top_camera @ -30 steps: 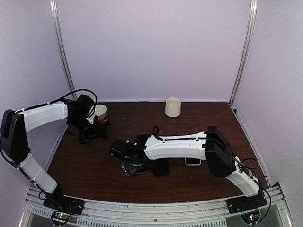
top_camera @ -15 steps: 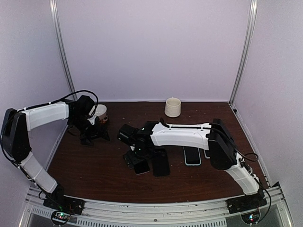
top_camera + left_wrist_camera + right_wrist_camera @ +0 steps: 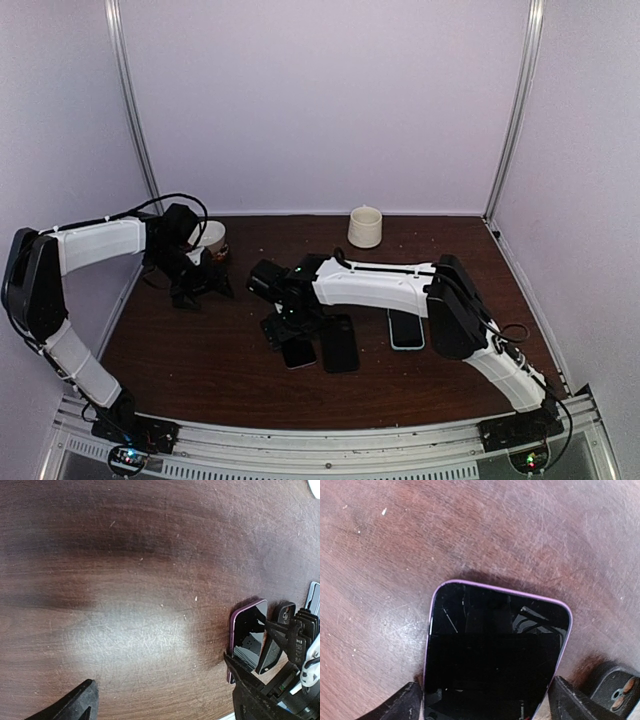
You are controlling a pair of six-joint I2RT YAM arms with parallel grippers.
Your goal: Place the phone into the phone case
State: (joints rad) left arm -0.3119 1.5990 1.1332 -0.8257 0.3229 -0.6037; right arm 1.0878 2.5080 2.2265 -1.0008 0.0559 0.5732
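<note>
A phone with a black screen and a purple rim (image 3: pixel 495 645) lies flat on the brown table (image 3: pixel 200 350). In the top view the phone (image 3: pixel 298 352) is left of a black slab, a phone or a case (image 3: pixel 339 343). My right gripper (image 3: pixel 485 700) is open; its fingers (image 3: pixel 410 702) stand beside the phone's two long edges at its near end. In the top view the right gripper (image 3: pixel 283 328) is at the phone's upper-left end. My left gripper (image 3: pixel 203 287) is open and empty, low over bare wood (image 3: pixel 160 690) at the left. It sees the phone (image 3: pixel 246 632) to its right.
A phone with a light blue rim (image 3: pixel 405 328) lies right of the black slab. A cream cup (image 3: pixel 365 227) stands at the back centre. A white round object (image 3: pixel 212 236) sits behind the left wrist. Walls and metal posts enclose the table.
My right gripper has moved a little towards the back of the table and begun to close around the purple-rimmed phone, which has stayed in place over the last half second. The left arm has barely moved.
</note>
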